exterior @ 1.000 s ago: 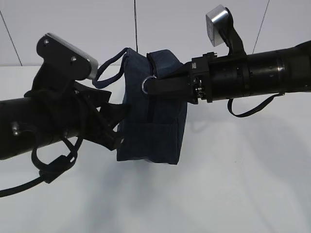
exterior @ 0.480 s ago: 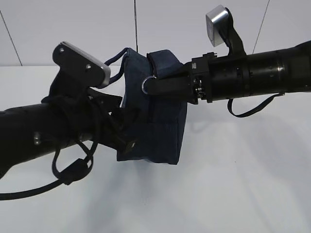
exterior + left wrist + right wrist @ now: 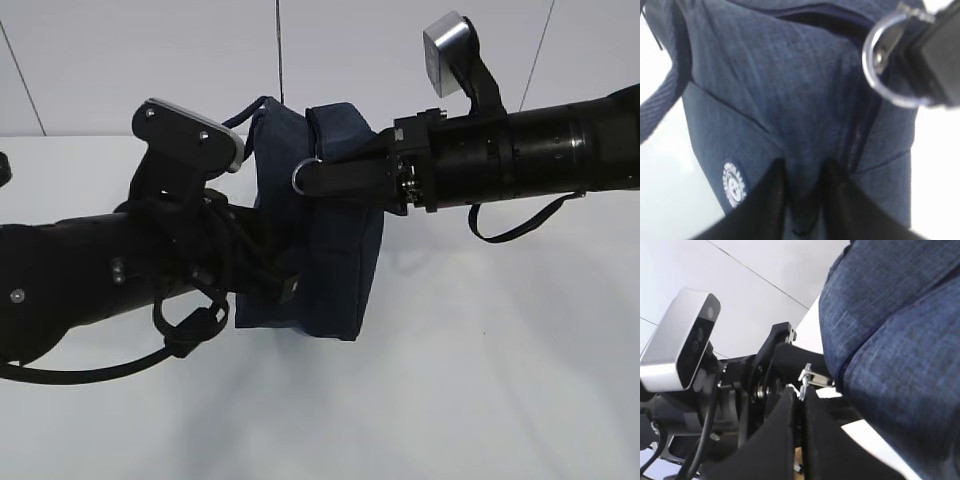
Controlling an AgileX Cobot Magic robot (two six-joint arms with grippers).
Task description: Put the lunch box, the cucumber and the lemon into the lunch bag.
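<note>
My left hand (image 3: 801, 200) pinches a fold of the boxy navy fabric lunch bag (image 3: 335, 250); my right hand (image 3: 312, 180), pressed together, grips its metal zipper ring (image 3: 890, 60).

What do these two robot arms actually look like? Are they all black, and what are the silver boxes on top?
Both arms are thick, matte-black tubes. Each carries a silver-grey camera box on a black bracket: one on the left arm, one on the right arm. Loose black cables loop beneath both. The left pincer and right pincer end in slim black fingers.

lunch bag (image 3: 318, 225) hemmed by both arms, bare table (image 3: 480, 380) open in front right
</note>
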